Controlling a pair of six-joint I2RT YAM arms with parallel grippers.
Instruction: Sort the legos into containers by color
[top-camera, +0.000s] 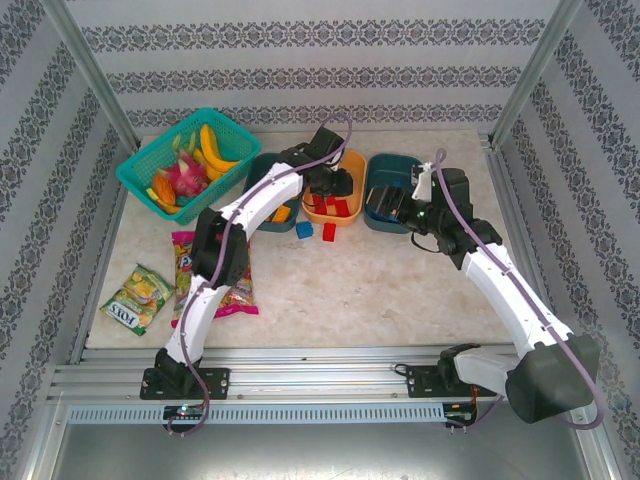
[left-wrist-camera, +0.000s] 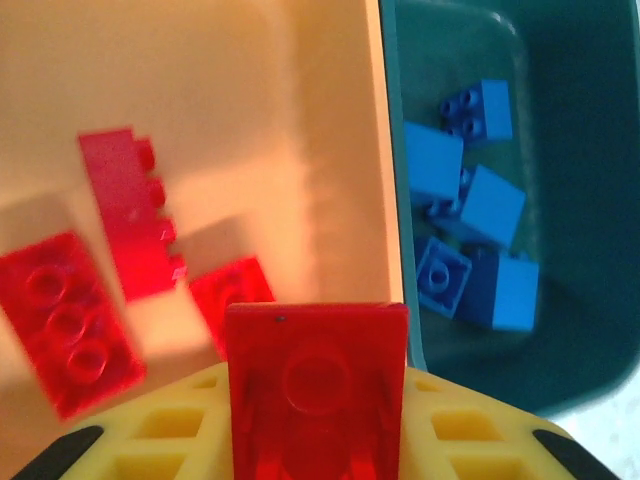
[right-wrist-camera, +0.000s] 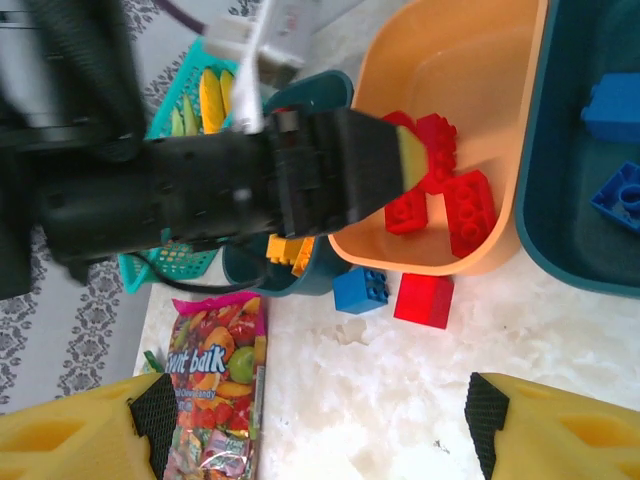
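Over the orange tray, the left gripper is clamped tight on 1 red brick, pinched flat between its yellow pads, with 3 more red ones lying in the tray underneath. These legos look light, hard and glossy, so probably a bit slippery. A squeeze across 2 flat sides seems the safest hold, and there's little to break. The right gripper hangs wide open and empty near the trays, looking down at 2 strays on the table: a loose red brick and a blue brick, side by side just outside the orange tray's rim. Blue pieces sit in the teal tray on the right, orange-yellow ones in the other teal tray. Likely the main obstacle is the left arm itself, reaching in close beside those strays; the candy bag lies near but clear of them
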